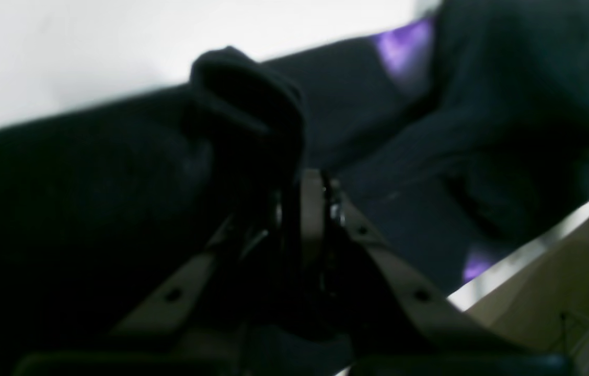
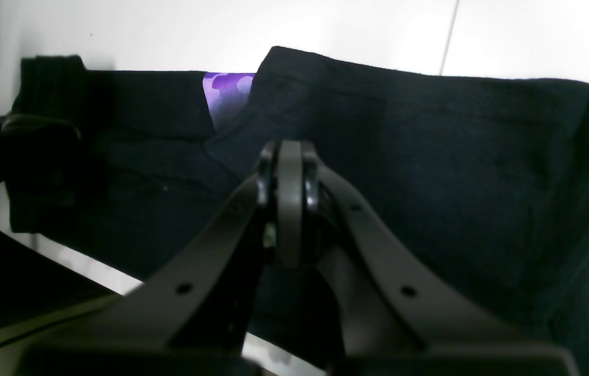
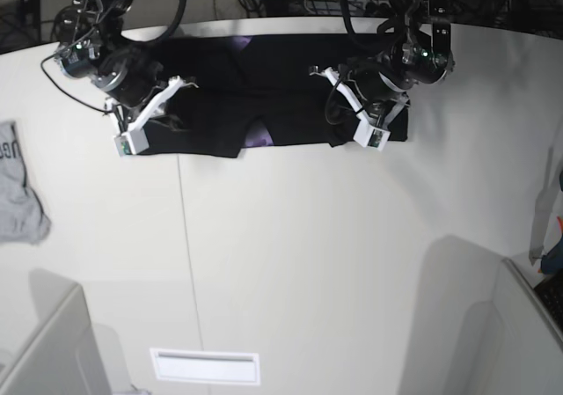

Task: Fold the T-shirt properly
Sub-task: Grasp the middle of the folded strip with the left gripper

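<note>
The black T-shirt [image 3: 273,105] lies as a long folded band along the table's far edge. Its purple print shows in the base view [image 3: 257,137], the left wrist view [image 1: 404,47] and the right wrist view [image 2: 226,94]. My left gripper [image 3: 339,109] is at the band's right part. Its jaws [image 1: 312,183] are closed on the T-shirt [image 1: 64,209], and a hump of cloth [image 1: 247,94] rises beside the tips. My right gripper [image 3: 158,113] is at the band's left part. Its jaws [image 2: 289,149] are closed at a folded flap of the T-shirt [image 2: 456,156].
A small grey garment [image 3: 18,184] lies at the table's left edge. The table's far edge [image 1: 524,250] runs just behind the shirt. A white rectangle [image 3: 204,366] lies near the front. Grey partition panels [image 3: 493,325] stand at both front corners.
</note>
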You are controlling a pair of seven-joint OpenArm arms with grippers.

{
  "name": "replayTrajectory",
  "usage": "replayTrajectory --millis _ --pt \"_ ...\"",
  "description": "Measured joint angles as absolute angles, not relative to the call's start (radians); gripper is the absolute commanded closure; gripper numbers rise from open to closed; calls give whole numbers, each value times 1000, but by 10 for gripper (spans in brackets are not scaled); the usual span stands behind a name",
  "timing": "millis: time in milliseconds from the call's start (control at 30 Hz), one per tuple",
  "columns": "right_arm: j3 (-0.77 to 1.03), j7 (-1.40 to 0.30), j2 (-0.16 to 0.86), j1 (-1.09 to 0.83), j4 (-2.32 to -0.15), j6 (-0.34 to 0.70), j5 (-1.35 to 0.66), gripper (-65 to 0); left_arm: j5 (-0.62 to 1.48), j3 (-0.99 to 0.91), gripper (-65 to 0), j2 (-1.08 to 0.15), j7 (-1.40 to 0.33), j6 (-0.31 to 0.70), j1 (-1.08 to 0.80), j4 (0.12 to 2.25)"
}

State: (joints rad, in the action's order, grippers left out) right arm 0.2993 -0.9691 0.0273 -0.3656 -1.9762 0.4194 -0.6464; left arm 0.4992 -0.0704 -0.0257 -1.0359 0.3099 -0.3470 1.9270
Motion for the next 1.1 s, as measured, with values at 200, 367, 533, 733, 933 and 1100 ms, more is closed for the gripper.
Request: replayTrajectory --millis 200,367,533,733,933,1100 --pt "299 -969 27 -366 -1976 419 -646 0 498 -71 0 -31 -1043 310 -346 1927" --pt "299 -970 27 -364 -1976 419 -646 0 498 -71 0 -30 -1044 310 -347 1927" --pt "299 -970 27 -361 -1976 419 -646 0 498 -71 0 -30 -1044 309 -344 1927" --pt "299 -970 27 -361 -1976 419 -646 0 497 -9 0 -33 -1044 299 -341 1927" --pt "299 -969 27 -361 -1976 419 -646 0 497 43 -151 -33 -1044 299 -329 1927" --pt "299 -969 27 -361 -1976 419 -646 0 499 75 -225 -31 -1036 299 -307 1927"
